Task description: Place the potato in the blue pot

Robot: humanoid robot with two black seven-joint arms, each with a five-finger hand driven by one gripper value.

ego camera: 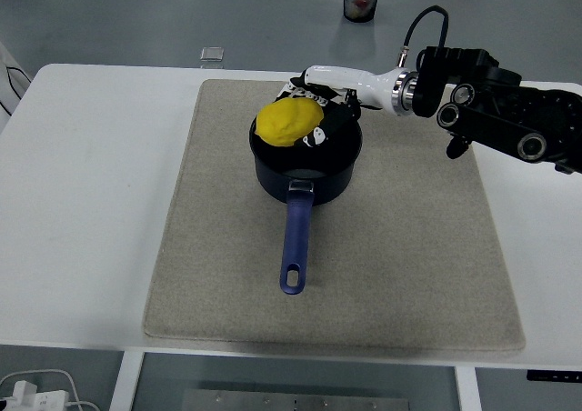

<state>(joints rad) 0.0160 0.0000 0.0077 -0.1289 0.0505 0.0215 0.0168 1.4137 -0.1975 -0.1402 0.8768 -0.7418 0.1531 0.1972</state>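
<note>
Potato, yellow, hangs over the blue pot's open mouth near its far-left rim, clasped by the right hand. That arm stretches in level from the right. Pot sits on a grey mat, handle pointing toward the near edge, open mat all around.

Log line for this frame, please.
phase: carry-to-place | right hand: shut on potato | potato: over pot opening, not released | left hand: not in view
</note>
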